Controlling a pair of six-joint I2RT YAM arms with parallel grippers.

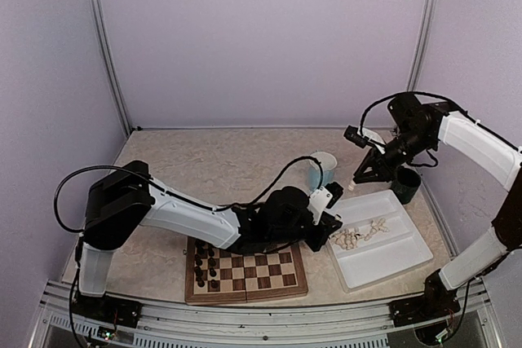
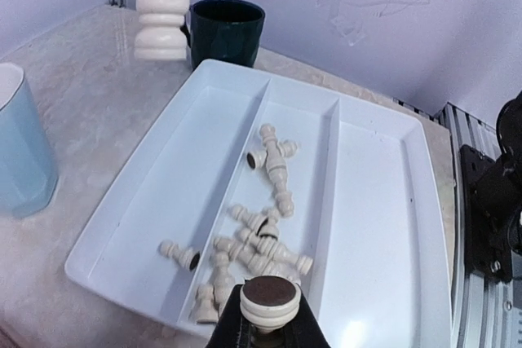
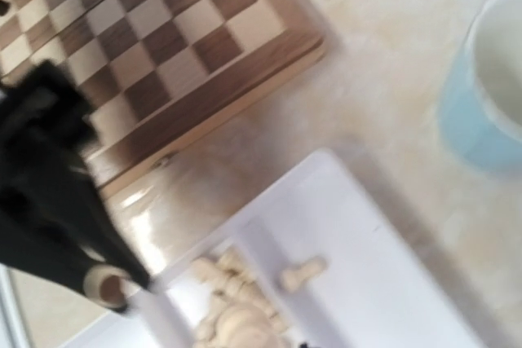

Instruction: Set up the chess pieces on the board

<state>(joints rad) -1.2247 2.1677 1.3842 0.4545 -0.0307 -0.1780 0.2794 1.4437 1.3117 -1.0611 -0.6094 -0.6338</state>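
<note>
left gripper [image 2: 267, 325] clenched on piece [image 2: 267, 297], dark felt base toward camera, low over near end of tray [image 2: 383, 226]. right gripper [image 1: 359, 175] clamped on second piece [image 2: 161, 22], held high beside mug [image 2: 227, 30]. loose pieces [image 2: 261, 250] heaped in middle compartment; none seen on visible part of board [image 1: 253, 270], only dark pieces [image 1: 204, 262] at its left side.

judged best: piece raised clear of tray wall before swing to board, set base-down, released once seated. pieces cream, smooth, waisted, round-based; tray glossy plastic; board wooden, checked.
</note>
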